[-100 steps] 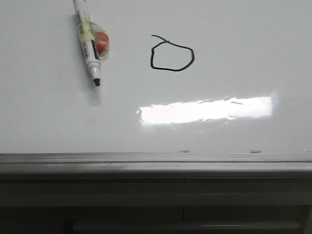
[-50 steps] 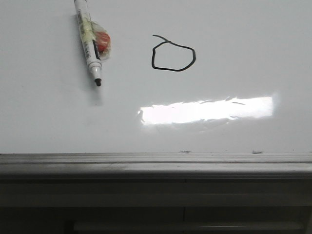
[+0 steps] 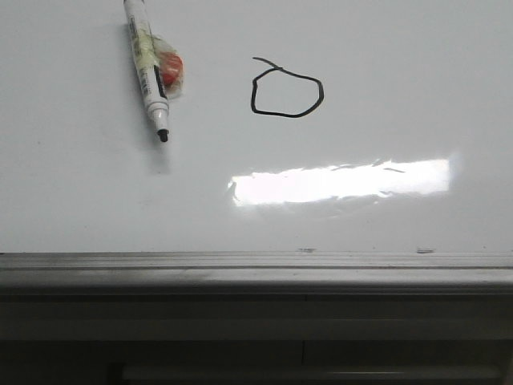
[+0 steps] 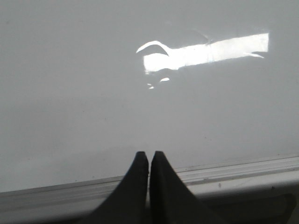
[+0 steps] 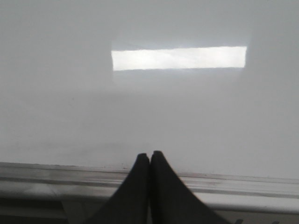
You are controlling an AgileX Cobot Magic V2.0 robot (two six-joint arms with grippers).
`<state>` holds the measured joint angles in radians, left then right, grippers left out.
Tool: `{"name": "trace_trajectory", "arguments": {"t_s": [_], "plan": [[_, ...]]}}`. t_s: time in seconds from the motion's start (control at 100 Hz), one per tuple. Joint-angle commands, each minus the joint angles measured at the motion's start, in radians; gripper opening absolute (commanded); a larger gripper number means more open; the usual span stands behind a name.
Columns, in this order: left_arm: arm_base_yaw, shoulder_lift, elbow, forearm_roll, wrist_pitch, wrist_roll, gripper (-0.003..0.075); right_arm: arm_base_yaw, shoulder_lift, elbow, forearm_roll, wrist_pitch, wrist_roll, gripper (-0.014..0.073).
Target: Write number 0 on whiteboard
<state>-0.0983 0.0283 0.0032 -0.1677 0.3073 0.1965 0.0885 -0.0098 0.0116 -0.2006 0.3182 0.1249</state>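
The whiteboard fills the front view, glossy white with a bright rectangular glare and a grey edge rail along its near side. The number 0 is a black angular loop with a short tail at its top-left, drawn near the board's far middle. A white marker with its black tip uncapped lies on the board to the left of the loop. My left gripper is shut and empty over the board's near rail. My right gripper is shut and empty over the rail too. Neither gripper shows in the front view.
A small red and clear wrapped thing lies against the marker. The board and its glare show in the left wrist view, and the board in the right wrist view. A dark ledge runs below the rail.
The marker, the loop and the glare sit a few pixels further right in the front view than a second ago. Nothing else has changed.
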Motion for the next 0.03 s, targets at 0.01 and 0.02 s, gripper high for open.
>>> {"name": "trace_trajectory", "arguments": {"t_s": [0.01,0.02], "plan": [[0.002,0.009,0.033,-0.012,-0.079,-0.002,-0.0020,-0.005,-0.020,0.014,-0.005,-0.026,-0.012,-0.0057],[0.002,0.009,0.033,-0.012,-0.079,-0.002,-0.0020,-0.005,-0.020,0.014,-0.005,-0.026,-0.012,-0.0057]]}}
